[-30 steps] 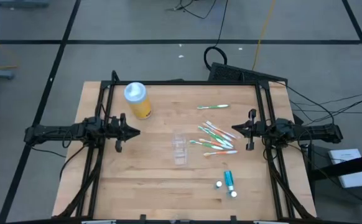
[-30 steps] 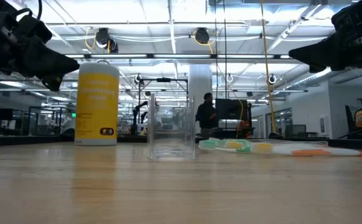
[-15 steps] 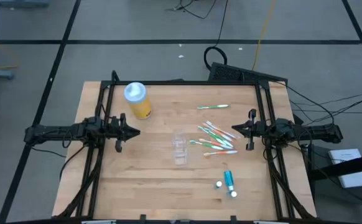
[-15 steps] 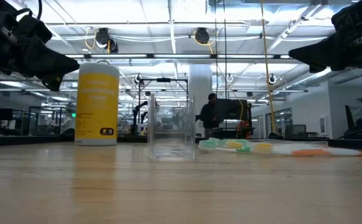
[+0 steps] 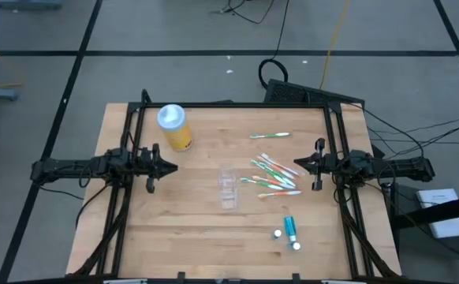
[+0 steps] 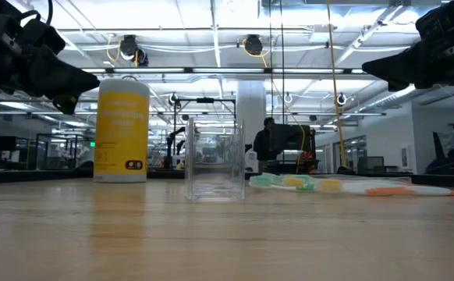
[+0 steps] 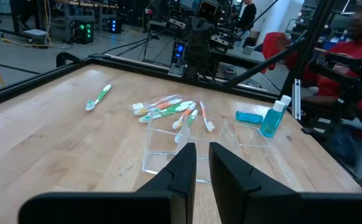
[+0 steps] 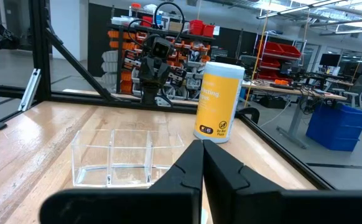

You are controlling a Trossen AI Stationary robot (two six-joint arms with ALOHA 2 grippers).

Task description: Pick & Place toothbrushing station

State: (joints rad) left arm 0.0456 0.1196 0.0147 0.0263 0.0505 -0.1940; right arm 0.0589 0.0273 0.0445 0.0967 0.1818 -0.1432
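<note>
A clear plastic holder with compartments [image 5: 228, 188] stands on its base at the table's middle, also seen in the wrist views [image 7: 168, 149] [image 8: 128, 158]. Right of it lie several green, orange and white toothbrushes [image 5: 273, 175] in a loose heap, and one more [image 5: 270, 136] farther back. Teal white-capped tubes [image 5: 290, 229] sit near the front right: one lies flat [image 7: 250, 116] and one stands upright [image 7: 271, 121]. My left gripper [image 5: 172, 166] hovers level at the left, shut but for a thin slit [image 7: 203, 163]. My right gripper [image 5: 299, 164] hovers level at the right, shut [image 8: 203, 155]. Both hold nothing.
A yellow bottle with a pale blue lid [image 5: 174, 126] stands at the back left. Black frame rails [image 5: 131, 142] [image 5: 336, 142] run along both sides of the table. Bare wood lies in front of the holder [image 5: 198, 244]. A person [image 6: 270, 144] stands far off in the room.
Both arms and everything on the table have kept still. Only the person far behind the table has stepped a little to the right in the low view.
</note>
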